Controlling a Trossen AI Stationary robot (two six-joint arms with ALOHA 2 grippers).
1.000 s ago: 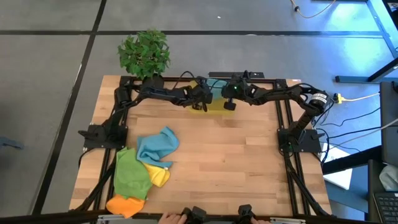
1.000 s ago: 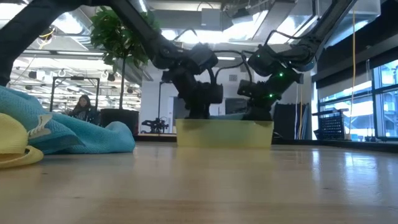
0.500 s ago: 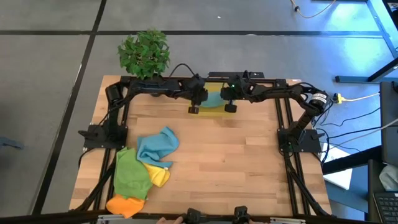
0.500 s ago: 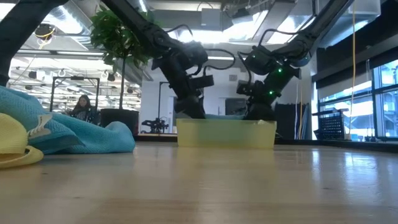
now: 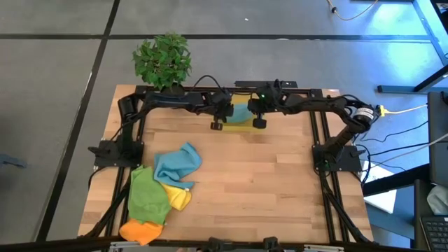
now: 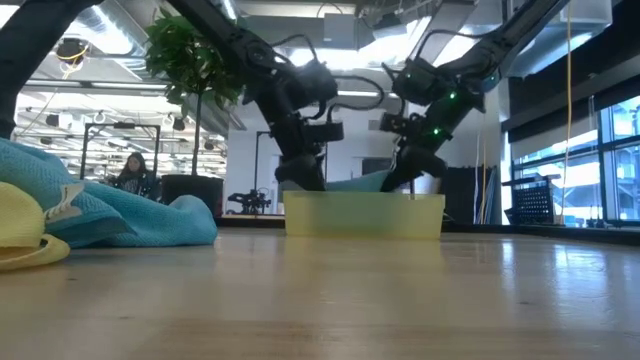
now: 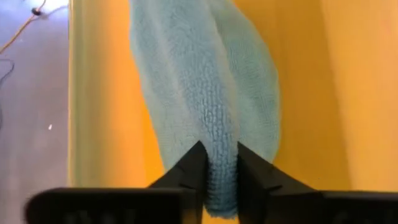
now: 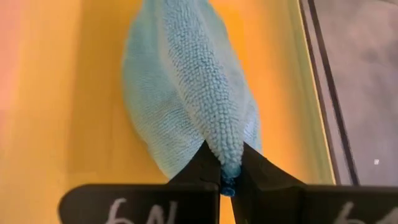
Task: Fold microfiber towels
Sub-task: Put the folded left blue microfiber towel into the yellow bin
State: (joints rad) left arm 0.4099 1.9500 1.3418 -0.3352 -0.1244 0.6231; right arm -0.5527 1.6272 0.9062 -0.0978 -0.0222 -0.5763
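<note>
A teal-blue microfiber towel (image 5: 240,112) lies bunched in the translucent yellow bin (image 6: 365,216) at the table's far edge. Both grippers reach into the bin: my left gripper (image 5: 218,120) is shut on the towel's left end and my right gripper (image 5: 259,117) is shut on its right end. In the low view a teal ridge (image 6: 368,182) shows above the bin's rim beside my right gripper (image 6: 412,172). My left gripper (image 6: 300,175) stands at the bin's left end. A loose pile of teal (image 5: 178,164), green (image 5: 148,196), yellow (image 5: 179,199) and orange (image 5: 142,229) towels lies near the table's left edge. My left gripper pinches a raised fold of the teal towel (image 7: 217,124) between its two fingers, slanting down from the table's left. The rest of the towel trails into the bin. My right gripper pinches a bunched ridge of the same towel (image 8: 221,127) between its two fingers, slanting down from the right. That end is drawn up above the bin's rim.
A potted plant (image 5: 162,59) stands at the far left corner. Bare wood lies between the bin and the towel pile. The arms' black frames run along the left and right edges. A person (image 6: 130,172) sits in the room beyond the table.
My right gripper has risen a little over the bin and both grippers have tipped less steeply. The teal towel's right end has come up with my right gripper and now shows above the bin's rim; the rest has stayed in the bin.
</note>
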